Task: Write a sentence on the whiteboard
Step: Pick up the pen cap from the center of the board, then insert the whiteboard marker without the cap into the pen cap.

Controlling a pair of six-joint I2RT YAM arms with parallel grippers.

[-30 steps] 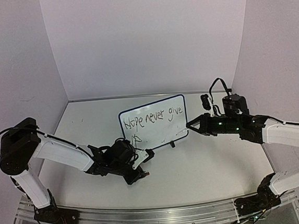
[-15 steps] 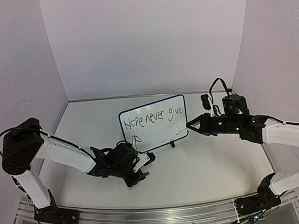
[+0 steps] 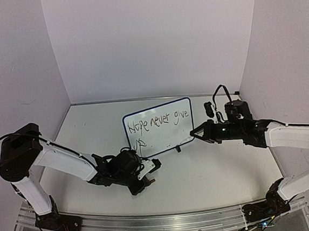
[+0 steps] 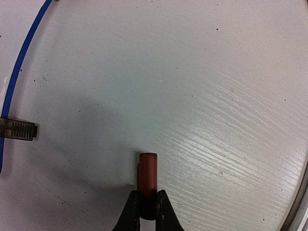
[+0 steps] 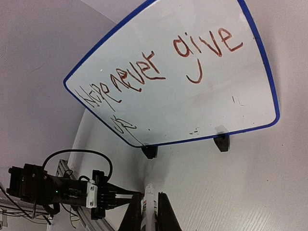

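Your whiteboard (image 3: 167, 139) stands mid-table toward the back edge, the sentence (image 3: 158, 121) seemingly complete; your right gripper (image 3: 195, 132) pinches the white marker (image 5: 148, 197); your left gripper (image 4: 147, 198) clamps a red cap (image 4: 147, 168); next, probably bring cap and tip into line.

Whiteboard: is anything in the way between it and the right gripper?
Nothing visible does. The right gripper, shut on a white marker, faces the whiteboard with only tabletop between; the board's two feet stand at its lower edge. The left gripper, shut on a red cap, is off to the side.
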